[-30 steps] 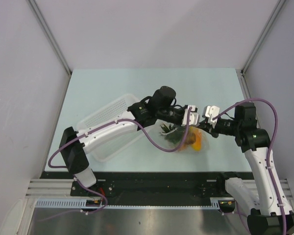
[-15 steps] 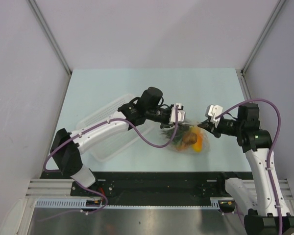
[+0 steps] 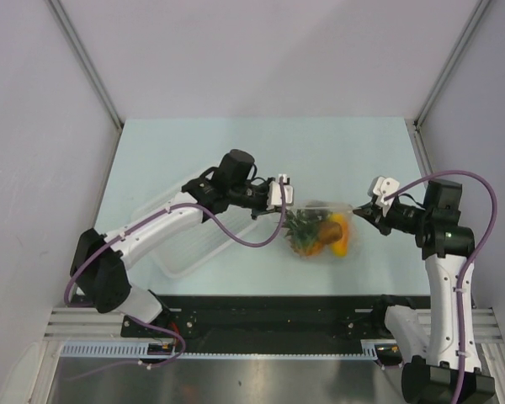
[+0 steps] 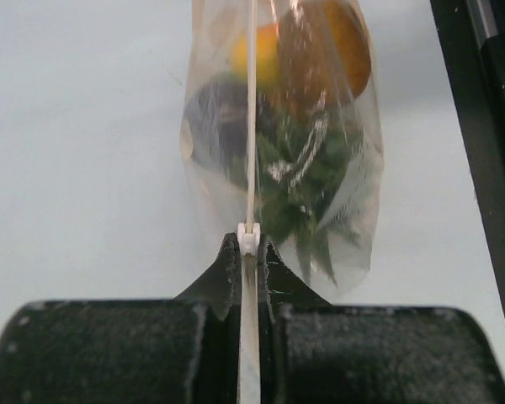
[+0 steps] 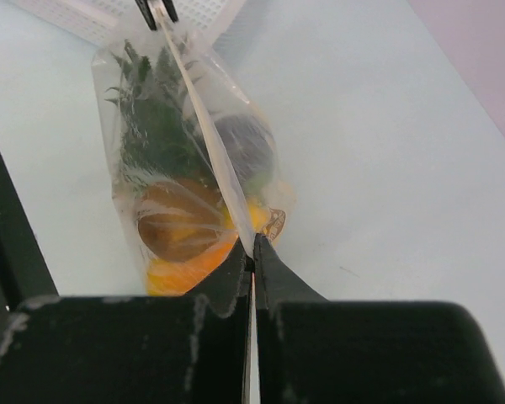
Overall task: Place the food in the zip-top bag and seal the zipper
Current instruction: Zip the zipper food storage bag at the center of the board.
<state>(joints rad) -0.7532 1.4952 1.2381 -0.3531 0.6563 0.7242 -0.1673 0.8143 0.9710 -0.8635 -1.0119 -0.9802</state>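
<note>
**Zipper Under Tension: Slip Hazard**

The zip-top bag, filled with the food, is located right of centre on the table. Its zipper is clamped at each end by the left gripper and the right gripper, with its long axis running left to right. If it is pulled too hard, the zipper may be slipped free while unsealed.

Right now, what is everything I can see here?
zip-top bag: one, clear, stretched between the two grippers
zipper: one, whitish, along the bag's top edge
toy pineapple: one, orange with green crown, inside the bag
round fruit: one, dark brown, inside the bag
other fruit: count unclear, orange and yellow, inside the bag
basket: one, white perforated, under the left arm
table: one, pale blue-green
left gripper: shut on the zipper
right gripper: shut on the zipper's other end
</note>
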